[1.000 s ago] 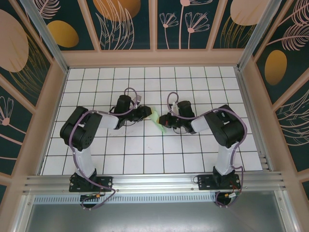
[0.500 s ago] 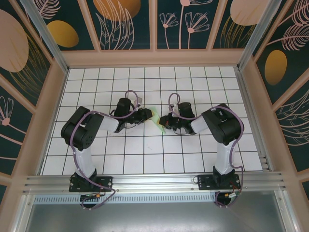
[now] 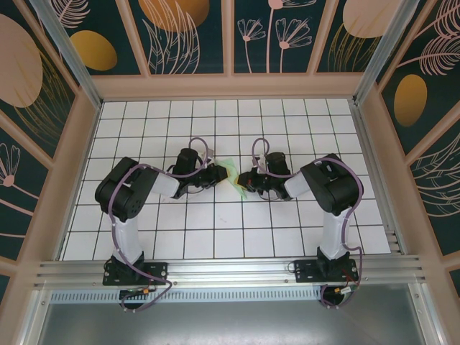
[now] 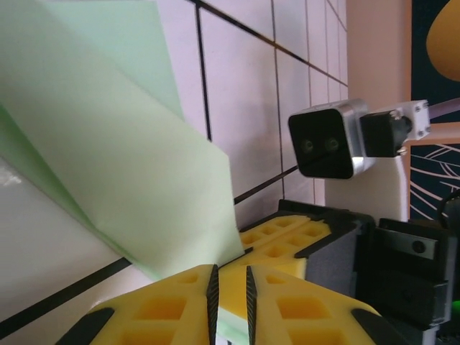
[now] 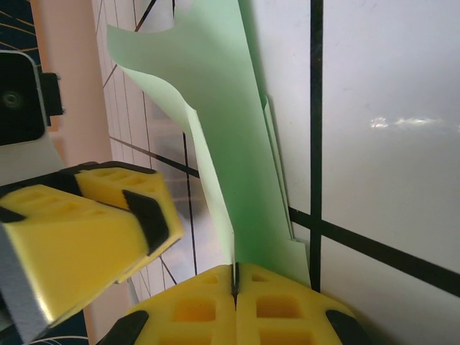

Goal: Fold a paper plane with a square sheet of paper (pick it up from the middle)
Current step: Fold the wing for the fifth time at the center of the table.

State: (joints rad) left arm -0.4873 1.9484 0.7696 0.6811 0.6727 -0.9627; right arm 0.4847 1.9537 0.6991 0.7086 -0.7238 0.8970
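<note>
At the near edge of the white gridded table (image 3: pixel 215 223) the two black arms reach inward and meet around mid-table. The right end effector (image 5: pixel 235 280) has its yellow pads pressed together on the lower edge of the partly folded pale green square sheet of paper (image 5: pixel 241 158), which rises from that pinch as a narrow layered strip just above the tiles. One loose flap curls away at its far end. Just beside it, the left end effector (image 4: pixel 230 291) stands narrow, with a slim slit between its pads. The sheet's corner reaches its tips and some green shows low in the slit, but it does not look clamped. Beyond both lie more tiles and the dark floral wall panels (image 3: pixel 230 36). The risks, as I judge them: with only one firm pinch, the curled flap could spring open and lose the crease. If the left pads close off the fold line, the fold would set crooked. The two sets of pads are also nearly touching, so any pull apart could tear the thin sheet.
</note>
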